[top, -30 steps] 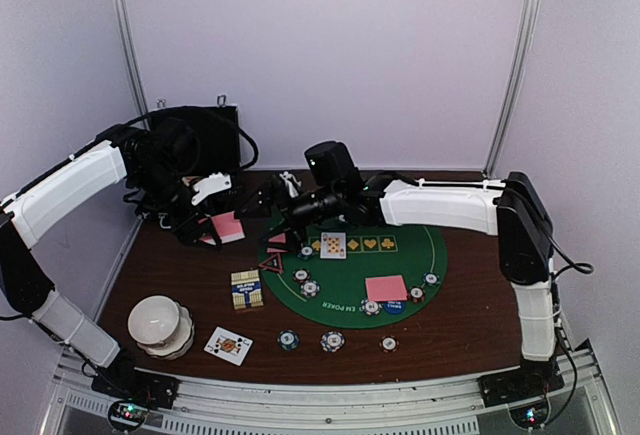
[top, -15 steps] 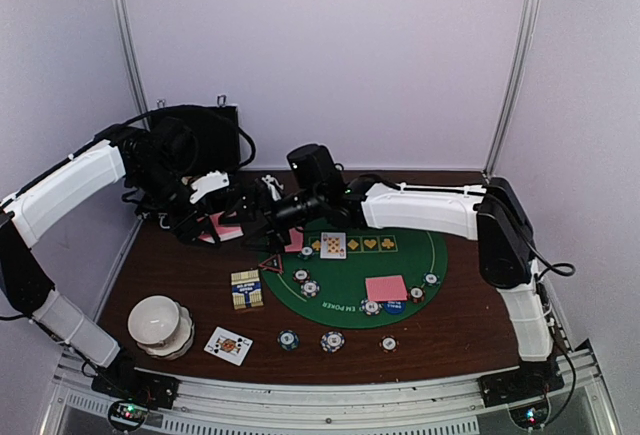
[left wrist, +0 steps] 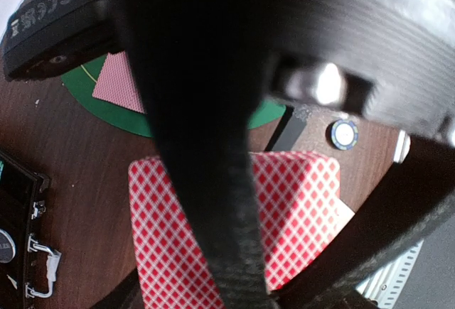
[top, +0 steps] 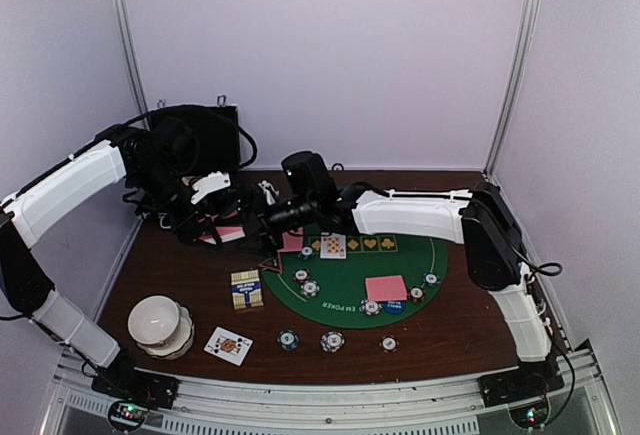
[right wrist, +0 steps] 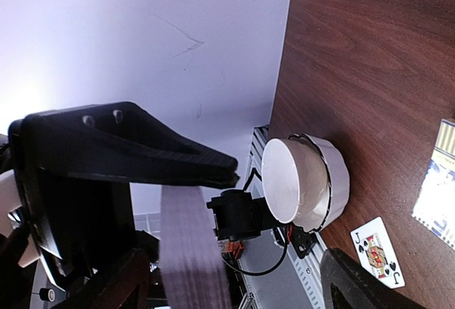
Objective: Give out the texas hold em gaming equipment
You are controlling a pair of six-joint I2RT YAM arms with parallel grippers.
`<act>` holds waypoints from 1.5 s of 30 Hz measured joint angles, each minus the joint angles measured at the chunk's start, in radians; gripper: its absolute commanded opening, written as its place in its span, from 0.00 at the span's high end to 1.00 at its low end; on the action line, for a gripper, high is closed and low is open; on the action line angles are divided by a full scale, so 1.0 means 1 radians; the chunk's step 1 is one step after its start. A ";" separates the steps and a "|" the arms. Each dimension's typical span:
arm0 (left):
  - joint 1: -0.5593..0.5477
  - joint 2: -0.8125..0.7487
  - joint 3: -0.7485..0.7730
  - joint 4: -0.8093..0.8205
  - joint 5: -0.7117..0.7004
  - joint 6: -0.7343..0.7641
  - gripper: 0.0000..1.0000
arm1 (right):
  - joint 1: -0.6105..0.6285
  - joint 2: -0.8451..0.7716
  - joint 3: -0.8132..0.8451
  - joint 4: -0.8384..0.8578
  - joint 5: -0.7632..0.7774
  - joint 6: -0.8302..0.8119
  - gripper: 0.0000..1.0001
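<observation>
My left hand [top: 214,221] is clamped shut on the stack of pink-backed diamond-patterned playing cards [left wrist: 298,202], just off the 10 o'clock edge of the round green felt mat [top: 350,300]. I cannot tell whether the stack is resting on the brown wooden surface [top: 450,340] or lifted off it.

My right hand [top: 260,218] is stretched across the far side of the mat to the same spot, its fingers spread wide. I cannot tell whether it touches the stack.

On the mat, a face-up card [top: 333,245] lies near 12 o'clock and a single pink-backed card [top: 386,287] near 4 o'clock. Three small round striped poker chips [top: 332,340] sit in a row on bare wood at 6 o'clock. A face-up jack card [top: 228,345] lies at 7 o'clock, just beside the white domed bowl stack [top: 160,323].
</observation>
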 measured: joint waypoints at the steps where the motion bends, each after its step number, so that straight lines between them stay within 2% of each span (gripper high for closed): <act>1: 0.000 0.000 0.000 0.000 0.000 0.000 1.00 | 0.000 0.002 0.000 0.016 0.003 0.012 0.14; 7: 0.000 0.000 0.000 0.000 0.001 0.000 1.00 | -0.002 0.036 0.014 0.058 0.006 0.045 0.15; 15: 0.000 0.000 0.000 -0.003 -0.002 0.000 1.00 | -0.011 0.056 0.015 0.085 0.002 0.058 0.22; 29: -0.001 0.001 0.000 0.005 -0.007 0.000 1.00 | -0.061 -0.005 -0.023 -0.003 -0.001 -0.042 0.28; 42: -0.001 0.001 0.000 0.002 -0.008 0.002 1.00 | -0.080 -0.068 -0.040 -0.058 0.010 -0.072 0.67; 45: -0.001 0.001 0.000 0.002 -0.008 0.002 1.00 | -0.082 -0.074 -0.043 -0.063 0.011 -0.071 0.71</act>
